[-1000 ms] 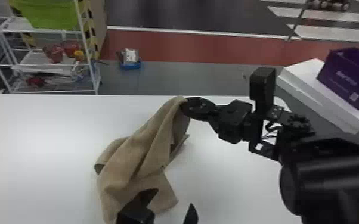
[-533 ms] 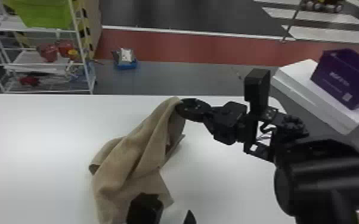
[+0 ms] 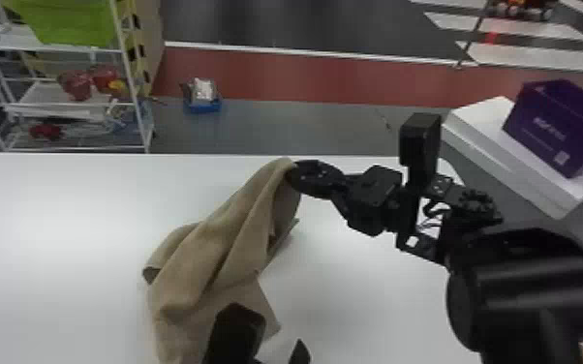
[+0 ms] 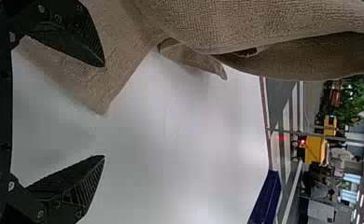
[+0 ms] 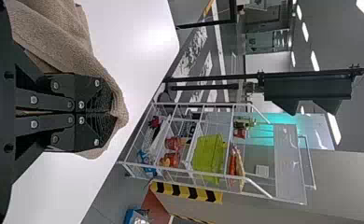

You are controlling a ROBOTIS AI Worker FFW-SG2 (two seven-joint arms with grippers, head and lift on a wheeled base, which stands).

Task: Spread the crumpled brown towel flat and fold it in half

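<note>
The brown towel [image 3: 218,251] hangs in folds from its raised far corner, its lower part resting on the white table. At that corner, my right gripper [image 3: 298,176] is shut on the cloth; in the right wrist view the closed right gripper [image 5: 109,113] has towel wrapped around its tips. My left gripper [image 3: 276,351] is at the bottom edge of the head view, beside the towel's near part. In the left wrist view the left gripper [image 4: 104,111] stands wide open, with a corner of the towel [image 4: 101,88] near its upper finger.
The white table [image 3: 63,218] extends on both sides of the towel. Past its right far corner, a purple box [image 3: 557,126] rests on a white box [image 3: 489,116]. A white rack [image 3: 145,116] with a green bin stands beyond the far left edge.
In the head view, the towel and right arm shift slightly left along with the background. The left gripper has moved a little relative to the towel's near part; the right keeps its hold.
</note>
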